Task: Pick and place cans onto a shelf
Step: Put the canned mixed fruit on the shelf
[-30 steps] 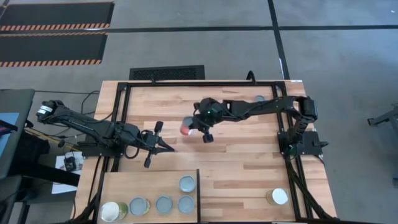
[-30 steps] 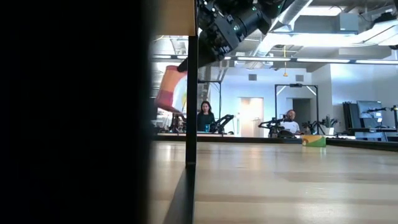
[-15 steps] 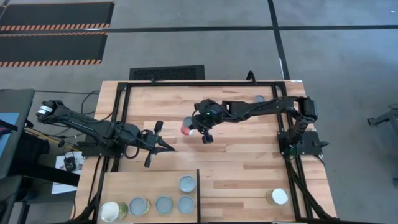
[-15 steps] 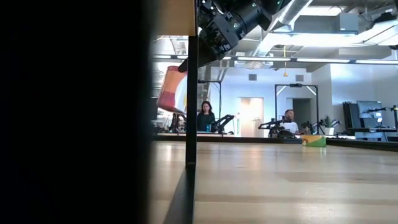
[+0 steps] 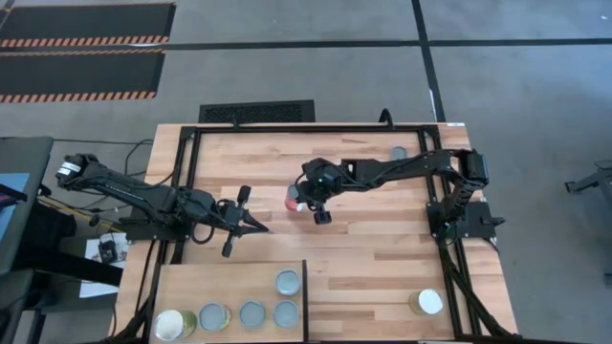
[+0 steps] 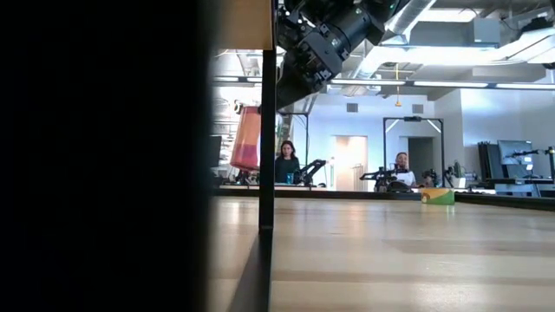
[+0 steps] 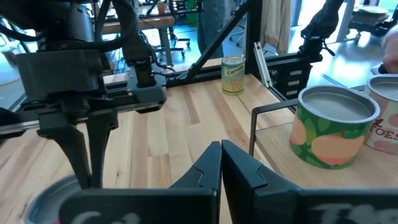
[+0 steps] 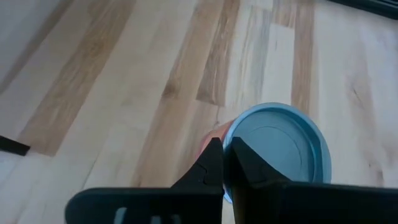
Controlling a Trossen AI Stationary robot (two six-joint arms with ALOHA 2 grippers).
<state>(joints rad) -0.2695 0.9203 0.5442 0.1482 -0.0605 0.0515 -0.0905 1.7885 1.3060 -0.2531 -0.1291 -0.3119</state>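
A can with a red-orange label [image 5: 289, 201] hangs over the middle of the table, my right gripper [image 5: 299, 198] shut on it. In the low view the can [image 6: 246, 139] hangs upright below the gripper. The pale wooden shelf [image 5: 215, 282] lies at the near left, its dark divider [image 5: 305, 296] on the right edge. Several cans [image 5: 287, 282] stand on their bases on it. My left gripper [image 5: 262, 227] waits shut at the table's left, touching nothing. My right gripper pinches the rim of the can's grey top [image 8: 231, 142] between its two fingers, one finger on the red wall side [image 8: 211, 163] and one over the lid [image 8: 249, 165]. The fingers slant down from the table's right. The can hangs upright, clear of the table.
A white-topped can [image 5: 427, 302] stands at the near right of the table and a grey-topped one [image 5: 399, 151] at the far right. A black frame [image 5: 191, 182] runs around the tabletop. People sit in the room beyond the table [image 6: 286, 160].
My right gripper has tipped a little further down. The red-orange can below it, tilted a second ago, has swung upright and hangs slightly lower.
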